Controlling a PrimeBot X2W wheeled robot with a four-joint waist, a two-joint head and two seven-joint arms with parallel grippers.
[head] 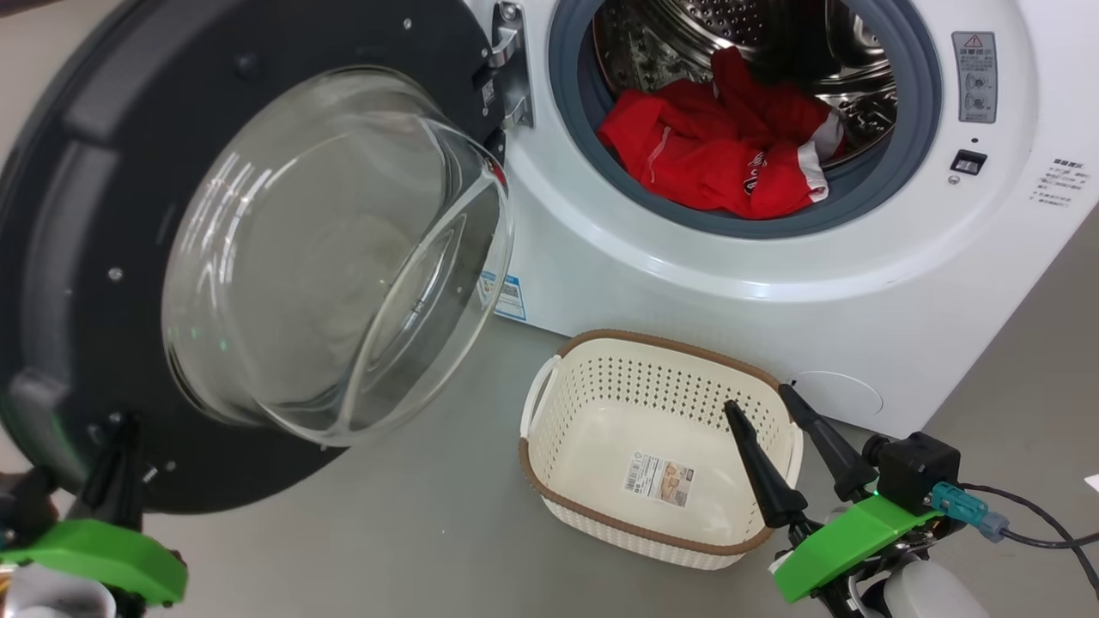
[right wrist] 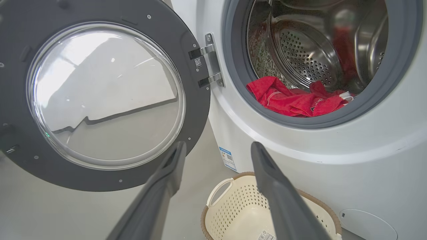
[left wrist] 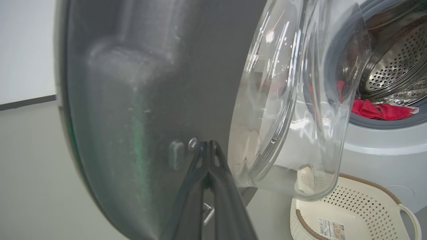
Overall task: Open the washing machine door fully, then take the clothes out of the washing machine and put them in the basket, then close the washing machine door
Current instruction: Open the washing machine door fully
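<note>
Left jaws clenched by door (head: 77, 257), right jaws spread by basket (head: 661, 342); hinge (right wrist: 208, 66) clear in right wrist view

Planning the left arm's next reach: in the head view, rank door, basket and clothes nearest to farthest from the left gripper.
1. door, right beside the left gripper.
2. basket, low, to its right.
3. clothes, in the washing machine, upper right.

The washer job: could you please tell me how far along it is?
Done: the door stands wide open. In hand: the shut left claw is at the door's inner face; the open right claw hovers near the basket. Left: clothes lie in the drum, basket empty, door to close.
</note>
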